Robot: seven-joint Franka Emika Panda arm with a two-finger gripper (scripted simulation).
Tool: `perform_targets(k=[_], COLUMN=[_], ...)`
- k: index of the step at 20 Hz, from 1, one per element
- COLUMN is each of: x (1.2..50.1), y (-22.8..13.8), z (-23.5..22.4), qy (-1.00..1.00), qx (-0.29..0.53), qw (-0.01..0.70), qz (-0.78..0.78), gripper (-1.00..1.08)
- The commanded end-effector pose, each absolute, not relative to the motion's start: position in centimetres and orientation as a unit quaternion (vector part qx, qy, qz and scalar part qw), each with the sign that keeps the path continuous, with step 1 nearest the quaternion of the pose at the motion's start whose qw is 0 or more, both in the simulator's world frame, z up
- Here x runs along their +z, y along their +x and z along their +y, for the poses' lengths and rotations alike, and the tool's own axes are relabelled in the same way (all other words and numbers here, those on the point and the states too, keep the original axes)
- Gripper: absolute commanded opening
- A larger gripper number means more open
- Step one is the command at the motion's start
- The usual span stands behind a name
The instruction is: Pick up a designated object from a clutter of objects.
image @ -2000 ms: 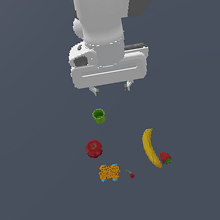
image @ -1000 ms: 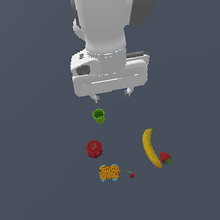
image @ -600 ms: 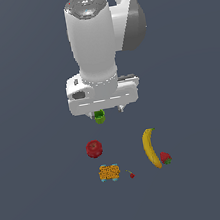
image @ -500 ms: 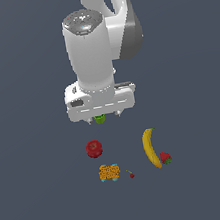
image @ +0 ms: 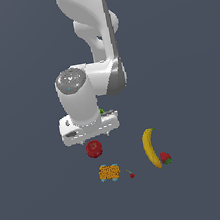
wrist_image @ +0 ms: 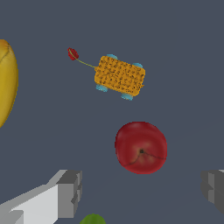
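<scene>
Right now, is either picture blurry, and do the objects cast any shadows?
Exterior view: soft, slightly blurred, no cast shadows under the banana or apple. Wrist view: sharper, the apple shows its stem dimple, still no shadows on the flat grey floor.

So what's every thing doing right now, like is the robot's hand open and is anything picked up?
gripper: open, holding nothing.
red apple: lying free, stem dimple facing the wrist camera, not between the fingers yet.
green cup: mostly hidden, state unclear.
patterned box: lying flat, untouched.
cherry: lying by the box, stem toward it.
banana: lying flat.
strawberry: lying beside the banana.
</scene>
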State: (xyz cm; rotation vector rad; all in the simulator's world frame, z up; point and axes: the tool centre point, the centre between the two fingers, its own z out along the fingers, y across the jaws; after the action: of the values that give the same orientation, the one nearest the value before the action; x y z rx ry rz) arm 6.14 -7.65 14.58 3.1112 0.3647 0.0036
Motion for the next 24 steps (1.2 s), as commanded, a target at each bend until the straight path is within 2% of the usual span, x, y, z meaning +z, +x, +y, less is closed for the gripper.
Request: perform_targets(k=[1, 7, 16, 24], x=[12.8, 10.1, 9.1, 5.3], y=[6.3, 6.2, 6.1, 6.0], z=[-8.5, -9.8, -10.0, -10.0], qy=[0.992, 0.99, 0.99, 0.989], qx=[0.001, 0.0, -0.001, 0.0], qw=[0.003, 0.001, 0.0, 0.0], qz=[0.128, 0.143, 0.144, 0.146], gripper=[1.0, 1.0, 1.0, 1.0])
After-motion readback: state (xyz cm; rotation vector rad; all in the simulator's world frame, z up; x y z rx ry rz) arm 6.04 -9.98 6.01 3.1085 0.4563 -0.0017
